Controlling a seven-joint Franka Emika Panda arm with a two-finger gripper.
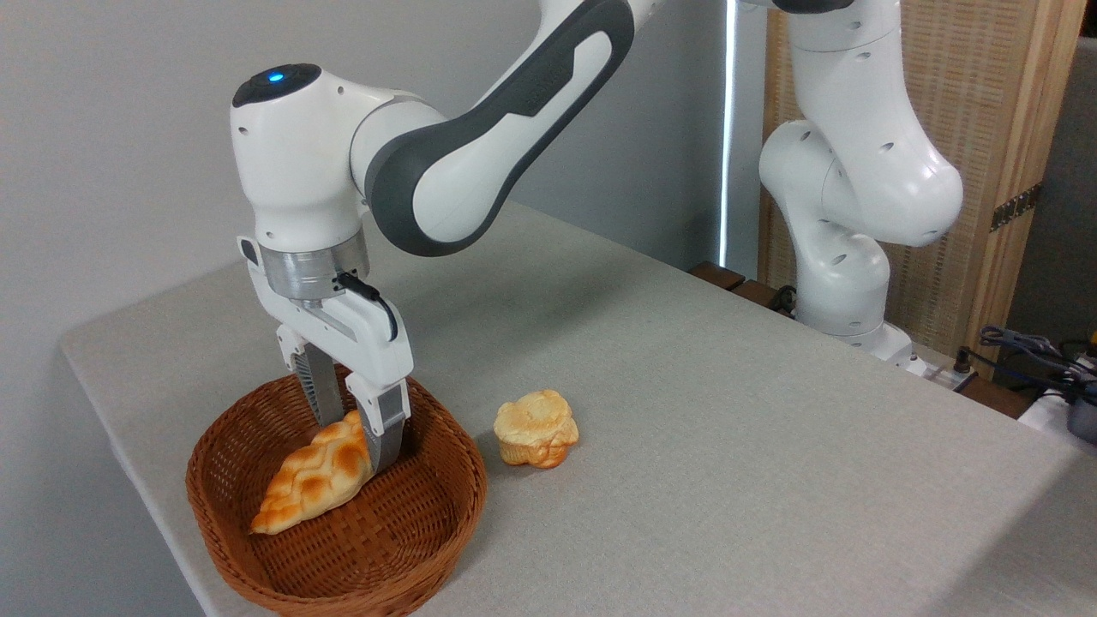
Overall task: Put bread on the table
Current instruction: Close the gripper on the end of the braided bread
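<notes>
Bread (pixel 315 476), the long braided loaf, is lying in the wicker basket (pixel 428 548) at the lower left of the frame, its pointed near end resting low against the basket floor and its far end tilting up between the fingers of the gripper (pixel 353 433). You are looking at jaws standing either side of that upper end, one finger behind the loaf and one in front of it, and they are only starting to close on it, still wide open and not yet gripping. A small muffin-shaped bun (pixel 536 428) is sitting on the grey cloth of the table (pixel 728 446) just right of the basket, apart from it.

As a judgement, you are working the grasp-and-lift step. Because you are going to be holding the loaf near one tip and not its middle, it is likely going to swing or droop as it is rising, so be lifting straight up and slowly until the low end is clearing the basket rim. Be keeping the squeeze moderate, since the loaf is looking soft. When you are carrying it across, be aiming for bare cloth in the lower middle of the frame, well clear of the bun, and be lowering until the loaf is resting before you are opening
</notes>
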